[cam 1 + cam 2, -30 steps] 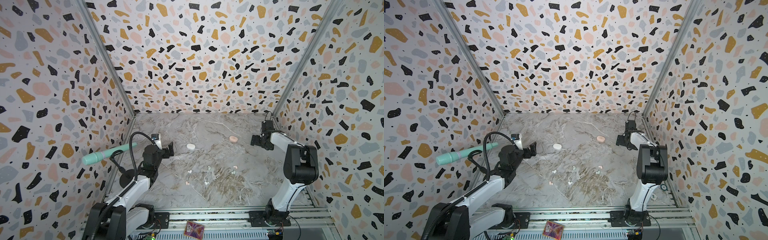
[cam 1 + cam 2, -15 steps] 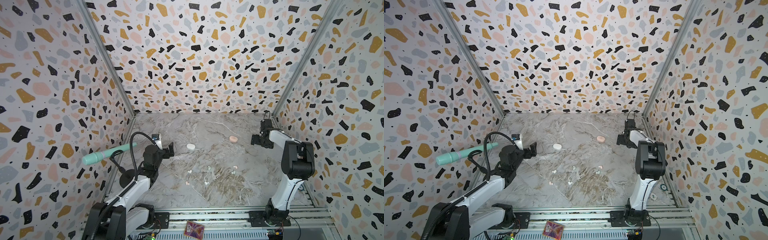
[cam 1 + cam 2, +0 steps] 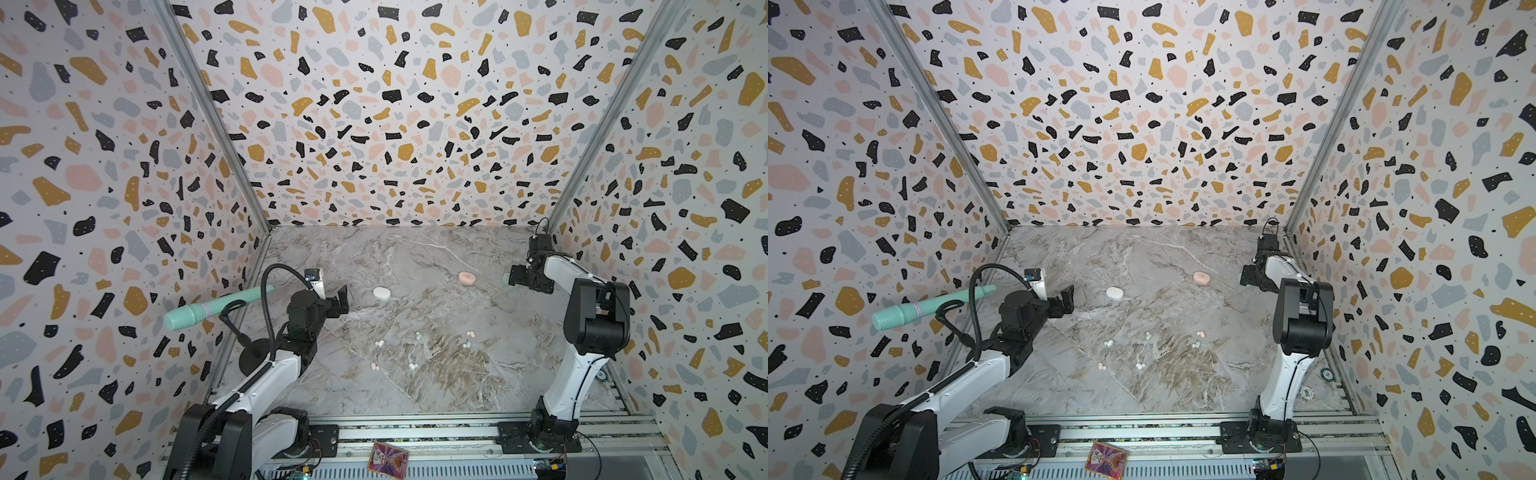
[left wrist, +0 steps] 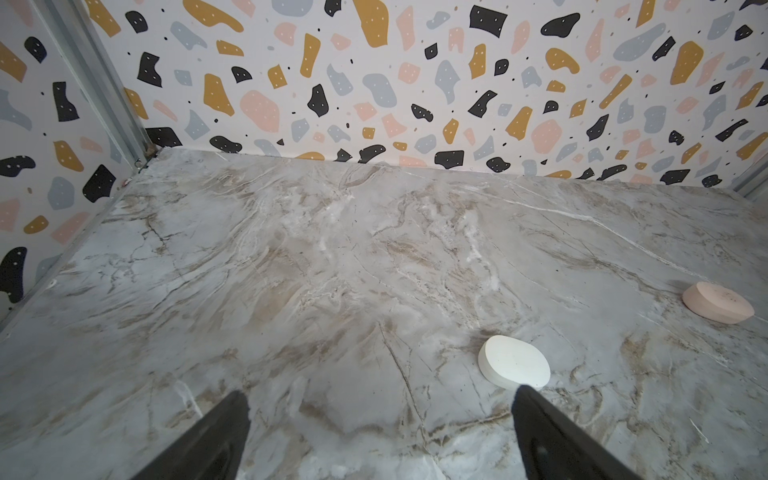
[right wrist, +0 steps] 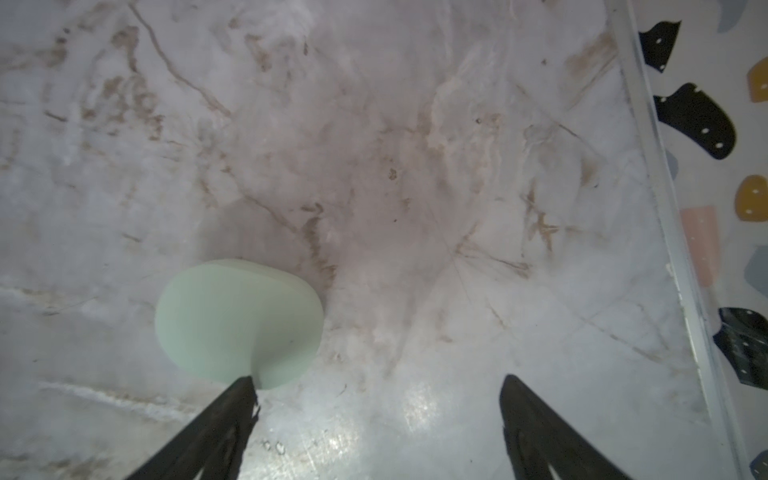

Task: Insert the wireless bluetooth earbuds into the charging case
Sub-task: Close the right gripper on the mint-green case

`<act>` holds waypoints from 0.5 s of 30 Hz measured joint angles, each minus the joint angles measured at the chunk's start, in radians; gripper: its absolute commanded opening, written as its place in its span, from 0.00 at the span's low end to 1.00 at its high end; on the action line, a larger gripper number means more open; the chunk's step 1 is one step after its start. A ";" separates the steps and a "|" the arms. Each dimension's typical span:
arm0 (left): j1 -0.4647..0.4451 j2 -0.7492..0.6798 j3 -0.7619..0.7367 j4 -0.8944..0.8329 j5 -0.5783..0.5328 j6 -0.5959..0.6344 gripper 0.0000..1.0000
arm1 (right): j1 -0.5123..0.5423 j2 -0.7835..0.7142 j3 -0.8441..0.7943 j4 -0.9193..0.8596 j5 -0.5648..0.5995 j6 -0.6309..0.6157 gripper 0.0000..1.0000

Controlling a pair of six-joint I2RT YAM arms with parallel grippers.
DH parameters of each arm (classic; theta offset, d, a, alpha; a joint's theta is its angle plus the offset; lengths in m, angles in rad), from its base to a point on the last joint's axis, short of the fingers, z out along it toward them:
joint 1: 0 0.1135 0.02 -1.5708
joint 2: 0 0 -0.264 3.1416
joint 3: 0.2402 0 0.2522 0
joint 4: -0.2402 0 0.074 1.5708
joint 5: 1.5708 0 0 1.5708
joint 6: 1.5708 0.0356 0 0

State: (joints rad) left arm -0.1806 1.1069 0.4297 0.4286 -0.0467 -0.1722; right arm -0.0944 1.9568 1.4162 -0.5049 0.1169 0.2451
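Three closed pebble-shaped charging cases lie on the marble table (image 3: 415,257): white (image 3: 381,293) (image 4: 514,361), pink (image 3: 467,277) (image 4: 717,307) and mint (image 5: 239,320). Several pairs of tiny earbuds lie scattered mid-table, among them a white pair (image 3: 379,343), a pink pair (image 3: 375,366) and a mint pair (image 3: 467,344). My left gripper (image 3: 343,301) (image 4: 380,392) hovers open, short of the white case. My right gripper (image 3: 517,280) (image 5: 378,379) is open low over the table near the right wall. The mint case lies beside one fingertip, outside the jaws. Both grippers hold nothing.
A mint microphone (image 3: 195,313) on a black stand sticks out from the left wall behind my left arm. A colourful card (image 3: 388,457) lies on the front rail. Two poker chips (image 3: 1327,375) sit by the right wall. Terrazzo walls close three sides.
The right arm's elbow has shifted slightly left and back while its gripper stays by the mint case. The left arm has not moved.
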 measured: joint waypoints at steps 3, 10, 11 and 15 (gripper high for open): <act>-0.001 0.000 0.000 -0.002 0.000 0.000 1.00 | 0.000 -0.001 0.016 -0.004 -0.052 0.012 0.93; -0.008 0.006 0.000 -0.002 -0.004 0.000 1.00 | 0.004 0.001 0.050 -0.011 -0.153 0.070 0.86; -0.010 0.008 0.000 -0.002 -0.004 0.000 1.00 | 0.005 0.005 0.060 -0.011 -0.161 0.080 0.85; -0.014 0.010 0.000 -0.002 -0.005 0.000 1.00 | 0.013 0.034 0.095 -0.011 -0.173 0.117 0.83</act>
State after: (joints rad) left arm -0.1951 1.1164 0.4297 0.4267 -0.0521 -0.1719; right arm -0.0818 1.9903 1.5112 -0.5163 -0.0563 0.3622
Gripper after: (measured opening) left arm 0.999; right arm 0.841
